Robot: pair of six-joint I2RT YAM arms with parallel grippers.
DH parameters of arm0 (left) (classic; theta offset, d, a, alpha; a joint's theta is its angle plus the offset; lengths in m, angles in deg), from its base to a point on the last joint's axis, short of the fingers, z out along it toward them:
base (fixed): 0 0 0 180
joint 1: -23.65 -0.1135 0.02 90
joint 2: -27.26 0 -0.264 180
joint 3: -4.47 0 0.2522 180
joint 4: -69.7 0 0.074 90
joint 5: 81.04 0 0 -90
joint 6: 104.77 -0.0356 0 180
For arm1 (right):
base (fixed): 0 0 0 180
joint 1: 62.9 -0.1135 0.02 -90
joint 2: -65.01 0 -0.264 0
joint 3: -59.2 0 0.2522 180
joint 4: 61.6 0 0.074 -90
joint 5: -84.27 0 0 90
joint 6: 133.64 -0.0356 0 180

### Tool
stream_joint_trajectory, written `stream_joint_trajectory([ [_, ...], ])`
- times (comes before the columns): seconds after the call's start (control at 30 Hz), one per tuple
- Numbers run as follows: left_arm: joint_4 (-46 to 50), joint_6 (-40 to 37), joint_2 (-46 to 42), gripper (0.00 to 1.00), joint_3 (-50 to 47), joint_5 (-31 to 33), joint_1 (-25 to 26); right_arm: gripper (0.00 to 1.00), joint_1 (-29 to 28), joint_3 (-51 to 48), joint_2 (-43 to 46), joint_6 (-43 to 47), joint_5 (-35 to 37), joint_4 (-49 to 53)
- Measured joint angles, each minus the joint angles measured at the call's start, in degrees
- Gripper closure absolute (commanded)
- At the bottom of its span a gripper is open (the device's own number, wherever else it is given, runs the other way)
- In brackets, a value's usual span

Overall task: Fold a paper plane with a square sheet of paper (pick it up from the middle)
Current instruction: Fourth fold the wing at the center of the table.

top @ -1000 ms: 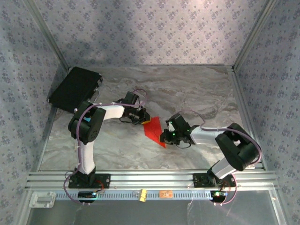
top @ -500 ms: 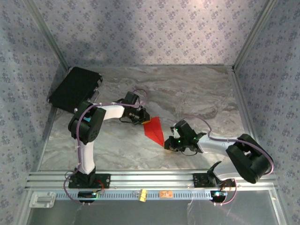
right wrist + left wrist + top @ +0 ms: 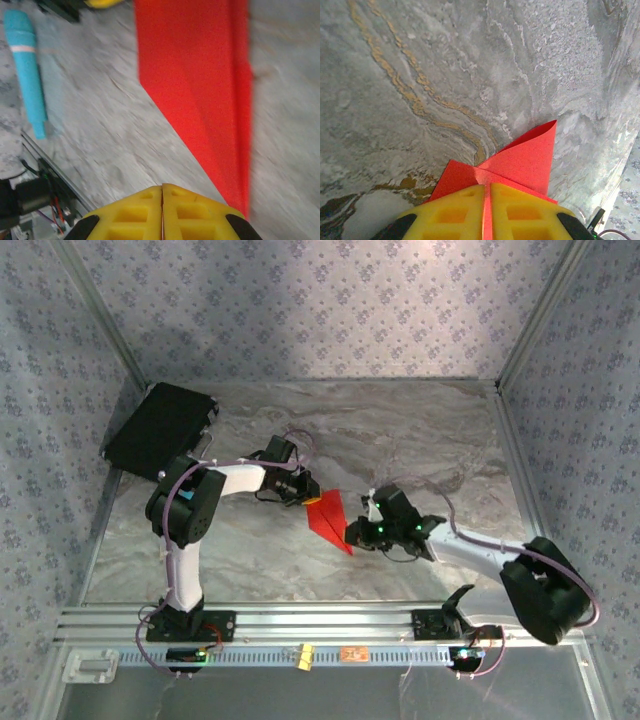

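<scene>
Tearing or a skewed crease is judged the main risk. The half-folded paper plane (image 3: 328, 515) is pinched at one end between the nearly shut left jaws, so a drag from the right jaws could pull it askew. The right jaws are closed on nothing, and the red paper lies just ahead of them on the bench (image 3: 420, 430).
</scene>
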Motion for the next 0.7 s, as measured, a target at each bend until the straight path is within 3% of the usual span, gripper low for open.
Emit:
stream_joint_trajectory([
  [0.27,0.0,0.0,0.0,0.87,0.0,0.0,0.0,0.91,-0.5,0.4,-9.2,-0.9,0.2,-4.3],
  [0.7,1.0,0.0,0.0,0.87,0.0,-1.3,0.1,0.91,-1.9,-11.4,-3.3,-3.4,0.9,-12.3],
])
